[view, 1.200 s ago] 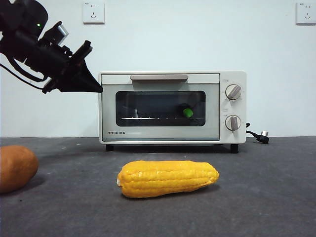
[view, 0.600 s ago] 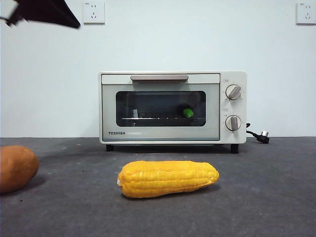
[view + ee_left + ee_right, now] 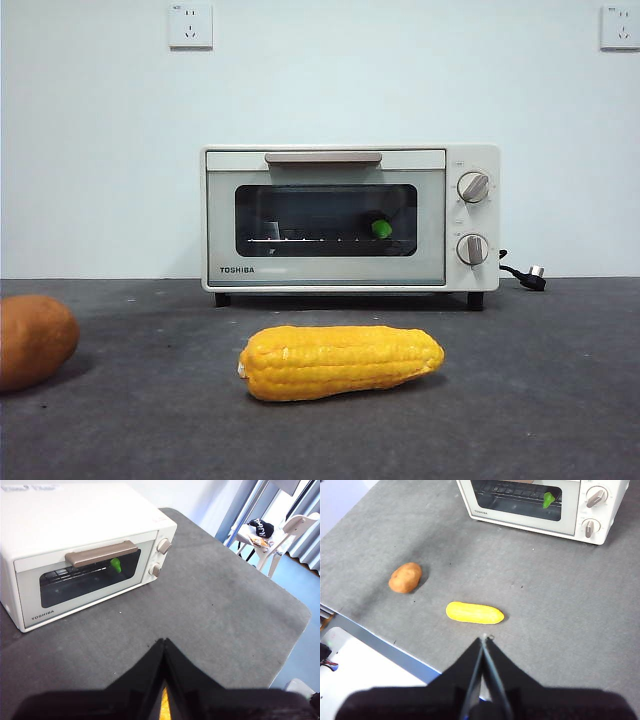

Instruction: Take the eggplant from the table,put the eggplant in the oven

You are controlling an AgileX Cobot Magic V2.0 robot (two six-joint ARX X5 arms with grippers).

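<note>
With the oven (image 3: 350,217) door closed, the eggplant (image 3: 380,228) already sits inside on the rack, only its green stem plain behind the glass at frame centre.
Both grippers hang clenched and empty: the left gripper (image 3: 163,645) above the worktop (image 3: 540,380) before the oven, the right gripper (image 3: 484,641) high over the corn (image 3: 474,613). Risk looks small; a careless descent could nudge the corn or potato (image 3: 405,577).
</note>
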